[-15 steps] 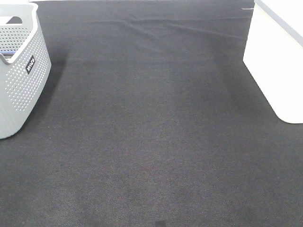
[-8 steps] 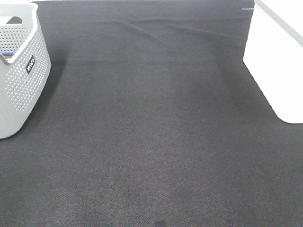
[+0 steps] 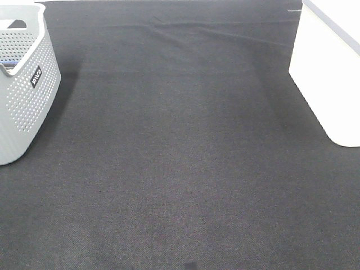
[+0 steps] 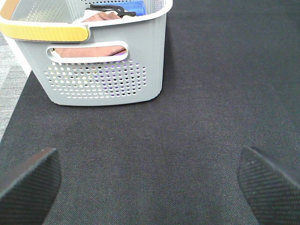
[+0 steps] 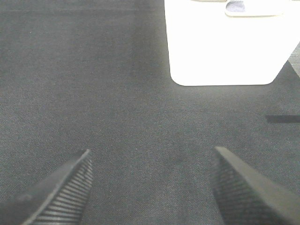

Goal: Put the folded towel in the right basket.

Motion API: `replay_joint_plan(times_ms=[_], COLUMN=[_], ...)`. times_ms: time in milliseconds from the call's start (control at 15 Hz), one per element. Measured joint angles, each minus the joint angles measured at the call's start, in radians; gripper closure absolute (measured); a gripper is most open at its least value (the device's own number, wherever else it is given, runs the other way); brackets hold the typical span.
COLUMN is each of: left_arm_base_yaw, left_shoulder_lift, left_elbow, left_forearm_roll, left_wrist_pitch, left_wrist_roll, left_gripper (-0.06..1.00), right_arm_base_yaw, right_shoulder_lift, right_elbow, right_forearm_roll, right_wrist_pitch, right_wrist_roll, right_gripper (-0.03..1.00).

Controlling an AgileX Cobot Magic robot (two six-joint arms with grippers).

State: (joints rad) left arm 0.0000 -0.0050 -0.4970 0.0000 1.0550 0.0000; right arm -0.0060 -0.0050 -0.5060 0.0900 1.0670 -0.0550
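A folded reddish-brown towel lies inside the grey perforated left basket, seen through its handle slot, with a blue cloth behind it. That basket stands at the far left in the high view. The white right basket stands at the far right and also shows in the right wrist view. My left gripper is open and empty, a short way in front of the grey basket. My right gripper is open and empty, facing the white basket. Neither gripper shows in the high view.
A black cloth covers the table, with a crease near its far edge. A bluish-grey cloth shows through the white basket's handle slot. A grey floor strip lies beside the cloth's edge near the grey basket.
The crease in the black cloth at the far edge has not shifted. Both baskets stay where they were.
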Motion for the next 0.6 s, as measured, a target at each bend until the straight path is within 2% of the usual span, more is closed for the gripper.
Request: replay_joint_plan(times_ms=[600], left_arm_base_yaw=[0.000], left_shoulder_lift=[0.000], left_elbow=[0.000], left_forearm_roll=[0.000], left_wrist_pitch=[0.000], left_wrist_roll=[0.000], left_gripper=[-0.03], right_arm_base_yaw=[0.000], right_shoulder_lift=[-0.002], right_elbow=[0.003], right_forearm_roll=[0.000], right_wrist_pitch=[0.000], right_wrist_roll=[0.000], right_gripper=[0.29])
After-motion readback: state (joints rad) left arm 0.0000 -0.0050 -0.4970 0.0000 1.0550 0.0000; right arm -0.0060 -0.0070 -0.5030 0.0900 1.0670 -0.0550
